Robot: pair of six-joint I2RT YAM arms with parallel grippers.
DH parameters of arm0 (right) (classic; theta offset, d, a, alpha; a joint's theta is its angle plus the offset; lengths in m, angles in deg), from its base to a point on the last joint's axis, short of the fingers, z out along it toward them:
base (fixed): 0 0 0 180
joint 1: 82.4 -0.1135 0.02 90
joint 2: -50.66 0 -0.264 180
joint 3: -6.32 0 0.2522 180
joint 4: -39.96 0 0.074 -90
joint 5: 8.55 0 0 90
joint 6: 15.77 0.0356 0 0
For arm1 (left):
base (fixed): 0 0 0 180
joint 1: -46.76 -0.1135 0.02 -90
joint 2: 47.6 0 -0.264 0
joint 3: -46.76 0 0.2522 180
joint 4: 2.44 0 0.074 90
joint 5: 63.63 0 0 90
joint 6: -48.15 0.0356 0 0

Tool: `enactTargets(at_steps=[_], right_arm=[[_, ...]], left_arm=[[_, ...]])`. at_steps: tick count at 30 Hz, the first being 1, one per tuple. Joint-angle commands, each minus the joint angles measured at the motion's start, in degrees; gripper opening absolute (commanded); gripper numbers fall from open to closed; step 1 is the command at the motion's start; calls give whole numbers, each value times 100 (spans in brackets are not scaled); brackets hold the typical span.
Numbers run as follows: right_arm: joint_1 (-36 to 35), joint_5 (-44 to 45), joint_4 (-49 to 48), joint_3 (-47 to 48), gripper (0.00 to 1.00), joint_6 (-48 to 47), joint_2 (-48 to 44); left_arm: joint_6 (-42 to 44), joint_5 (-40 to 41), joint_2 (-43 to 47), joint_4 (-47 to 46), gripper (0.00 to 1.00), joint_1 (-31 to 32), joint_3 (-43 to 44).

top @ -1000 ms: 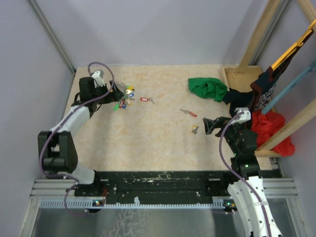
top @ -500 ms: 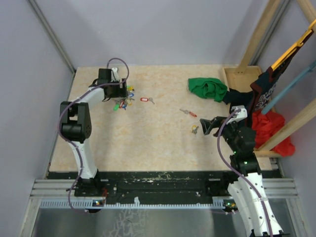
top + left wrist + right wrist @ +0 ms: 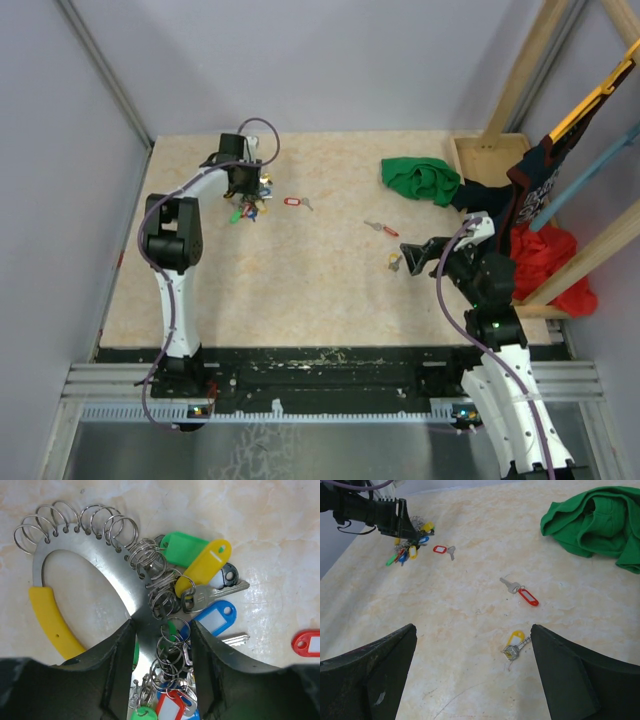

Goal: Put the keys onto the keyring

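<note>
The keyring is a wide grey metal ring with a yellow grip, several small split rings and blue, green, yellow and red tags. It lies at the far left of the table and also shows in the right wrist view. My left gripper is down over it, jaws apart and straddling the ring's band and a bunch of split rings. A small loose key with a yellow tag lies on the table. My right gripper is wide open and empty, high above the table, to the right of this key.
A key with a red oblong tag lies right of the keyring. A slim red-headed key lies mid-table. A green cloth lies at the back right, by a wooden box. Dark and red clothes hang at the right edge.
My left arm has come down onto the keyring, and its jaws now straddle it. My right gripper has edged slightly left towards the yellow-tagged key.
</note>
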Motion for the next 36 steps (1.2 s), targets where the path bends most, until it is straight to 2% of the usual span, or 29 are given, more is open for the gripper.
enactTargets(at_steps=[1,8,19,23,28,36], right_arm=[[-39,-165,-279,175,96,-82,22],[-41,-329,-225,208,96,-76,92],[-50,-518,-237,196,94,14,105],[-51,-575,-182,243,94,30,137],[-59,-741,-106,321,93,32,276],[-125,-1416,-19,502,89,41,1035]], left_arm=[[88,-87,-31,447,47,36,4],[-236,-365,730,547,40,344,-984],[-921,-432,2333,773,37,1361,-2841],[-1148,-569,2700,653,37,1959,-3354],[-1216,-514,2936,431,38,2977,-3566],[-768,-412,3126,-12,43,4145,-3732]])
